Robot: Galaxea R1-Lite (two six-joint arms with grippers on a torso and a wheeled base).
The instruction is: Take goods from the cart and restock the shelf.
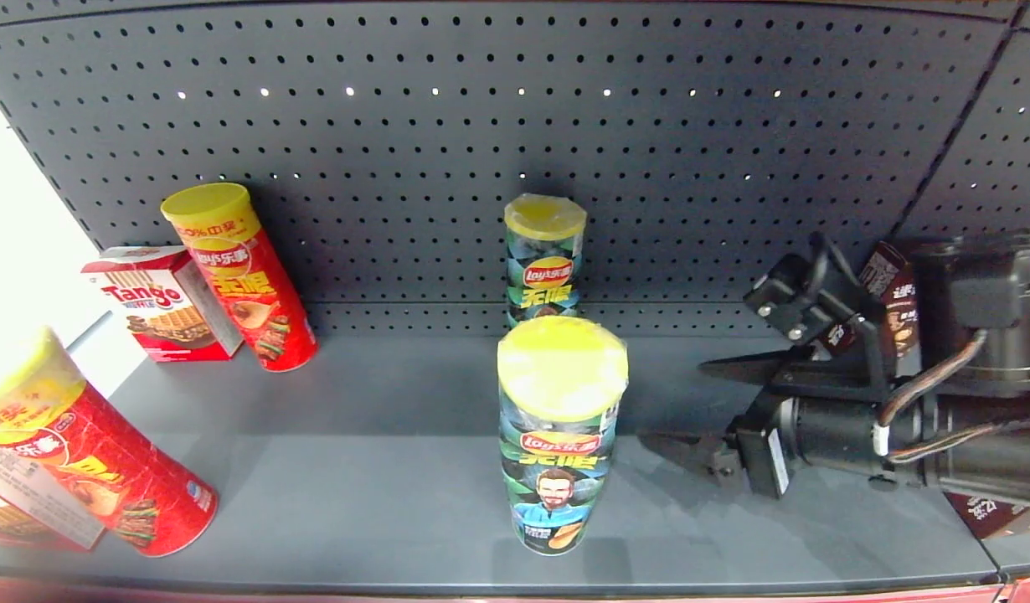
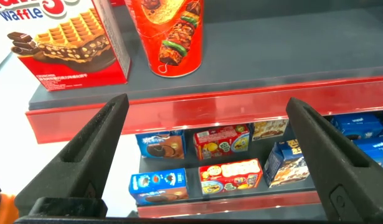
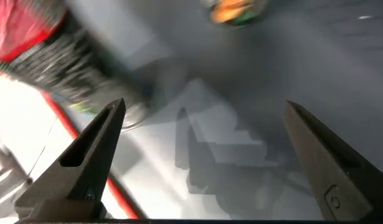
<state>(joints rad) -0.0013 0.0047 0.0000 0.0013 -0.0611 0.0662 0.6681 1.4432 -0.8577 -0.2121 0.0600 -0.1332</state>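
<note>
Two green chip cans with yellow lids stand upright on the grey shelf [image 1: 381, 477], one near the front [image 1: 558, 444] and one behind it against the pegboard [image 1: 544, 260]. My right gripper [image 1: 674, 402] lies low over the shelf, just right of the front can and apart from it, open and holding nothing. From its wrist the right gripper [image 3: 205, 107] shows wide open above bare shelf. My left gripper [image 2: 207, 106] is open and holds nothing, in front of the shelf's red front edge [image 2: 241, 106], below a red can [image 2: 172, 37] and a wafer box [image 2: 66, 43].
At the left stand a red can [image 1: 243, 280], a wafer box [image 1: 159, 306] and another red can [image 1: 96, 456] by the front edge. Brown boxes [image 1: 896, 297] stand behind the right arm. A lower shelf [image 2: 210, 162] holds several small boxes. There is free room between the left cans and the green ones.
</note>
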